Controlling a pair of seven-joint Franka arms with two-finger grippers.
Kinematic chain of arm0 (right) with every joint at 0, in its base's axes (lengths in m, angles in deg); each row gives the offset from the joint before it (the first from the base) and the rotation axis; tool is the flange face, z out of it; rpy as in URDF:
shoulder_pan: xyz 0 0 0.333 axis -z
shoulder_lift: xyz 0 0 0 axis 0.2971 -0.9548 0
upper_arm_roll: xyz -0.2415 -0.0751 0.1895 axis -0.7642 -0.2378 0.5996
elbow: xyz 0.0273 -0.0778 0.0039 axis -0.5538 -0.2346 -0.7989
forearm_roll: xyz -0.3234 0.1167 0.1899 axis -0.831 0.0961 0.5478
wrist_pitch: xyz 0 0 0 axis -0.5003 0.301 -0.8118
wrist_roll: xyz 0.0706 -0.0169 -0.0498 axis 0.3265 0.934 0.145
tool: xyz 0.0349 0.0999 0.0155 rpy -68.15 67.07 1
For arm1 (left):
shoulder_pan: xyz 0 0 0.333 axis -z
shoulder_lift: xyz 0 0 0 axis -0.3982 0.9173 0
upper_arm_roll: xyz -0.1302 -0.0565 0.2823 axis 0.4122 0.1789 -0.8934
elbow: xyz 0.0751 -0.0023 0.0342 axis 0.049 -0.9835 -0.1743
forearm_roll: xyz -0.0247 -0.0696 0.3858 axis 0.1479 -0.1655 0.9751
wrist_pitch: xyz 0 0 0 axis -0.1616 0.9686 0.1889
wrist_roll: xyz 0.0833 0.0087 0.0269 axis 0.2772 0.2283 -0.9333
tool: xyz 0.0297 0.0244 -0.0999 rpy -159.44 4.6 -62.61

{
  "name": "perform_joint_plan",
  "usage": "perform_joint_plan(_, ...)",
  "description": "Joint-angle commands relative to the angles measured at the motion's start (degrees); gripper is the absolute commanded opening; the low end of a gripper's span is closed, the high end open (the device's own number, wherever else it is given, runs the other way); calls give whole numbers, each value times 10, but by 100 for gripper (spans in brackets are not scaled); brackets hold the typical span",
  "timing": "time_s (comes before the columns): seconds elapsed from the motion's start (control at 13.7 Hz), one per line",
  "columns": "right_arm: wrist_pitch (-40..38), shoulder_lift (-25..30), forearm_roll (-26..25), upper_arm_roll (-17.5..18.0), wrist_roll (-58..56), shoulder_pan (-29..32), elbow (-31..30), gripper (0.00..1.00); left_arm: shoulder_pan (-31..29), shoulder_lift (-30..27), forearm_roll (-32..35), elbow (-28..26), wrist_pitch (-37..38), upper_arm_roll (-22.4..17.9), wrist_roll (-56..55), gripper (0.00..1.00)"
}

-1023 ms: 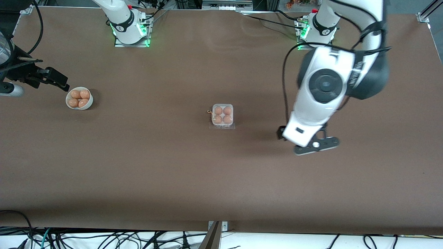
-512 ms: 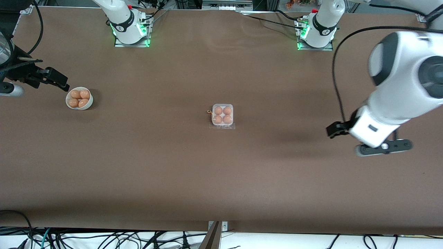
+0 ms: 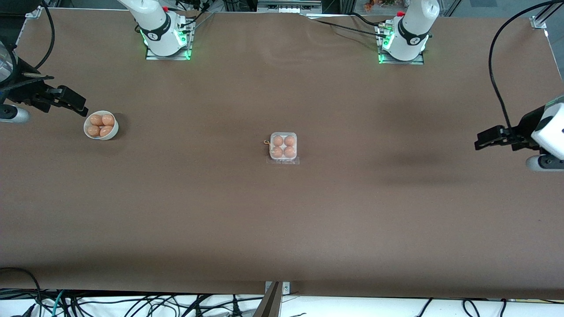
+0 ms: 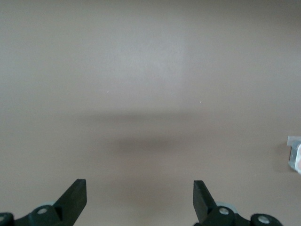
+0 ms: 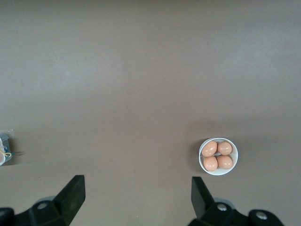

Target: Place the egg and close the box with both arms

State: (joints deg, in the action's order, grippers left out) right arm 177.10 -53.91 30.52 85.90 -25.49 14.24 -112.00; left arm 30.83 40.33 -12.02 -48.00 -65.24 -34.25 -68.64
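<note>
The box [image 3: 283, 147] sits mid-table, a white tray with several orange-brown eggs [image 3: 278, 141] under clear plastic; a clear flap lies flat on the table at its nearer side. Only a corner of the box [image 4: 294, 151] shows in the left wrist view, and a sliver of the box [image 5: 3, 151] in the right wrist view. My left gripper [image 3: 490, 141] [image 4: 140, 200] hangs open and empty, high over bare table at the left arm's end. High up beside the bowl at the right arm's end, my right gripper [image 3: 70, 102] [image 5: 137, 197] waits, open and empty.
A round white bowl [image 3: 101, 125] [image 5: 218, 156] with several more eggs stands toward the right arm's end of the table. Both arm bases [image 3: 165, 33] [image 3: 403, 37] stand along the table's edge farthest from the front camera. Cables lie below the nearest edge.
The left arm has swung away from the box toward its own end of the table. The right arm, box and bowl have not moved.
</note>
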Motion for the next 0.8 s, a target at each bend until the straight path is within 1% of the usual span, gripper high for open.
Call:
perform_joint_plan(0.0, 0, 2, 9, -3, -9, 1, 2, 100, -10, -61, 14, -95, -64, 22, 14, 100)
perform_joint_plan(0.29, 0, 2, 9, -3, -9, 1, 2, 100, -10, -95, 24, -115, -72, 24, 9, 100)
perform_joint_plan(0.37, -1, 2, 9, -3, -9, 1, 2, 100, -3, -106, 50, -121, -72, 24, 9, 100)
perform_joint_plan(0.44, -1, 2, 9, -3, -9, 1, 2, 100, -3, -117, 73, -131, -71, 36, 9, 100)
perform_joint_plan(0.51, -1, 2, 9, -3, -9, 1, 2, 100, -8, -124, 76, -133, -69, 48, 8, 100)
perform_joint_plan(0.73, -1, 2, 9, -3, -9, 1, 2, 100, -4, -139, 68, -137, -52, 52, -12, 100)
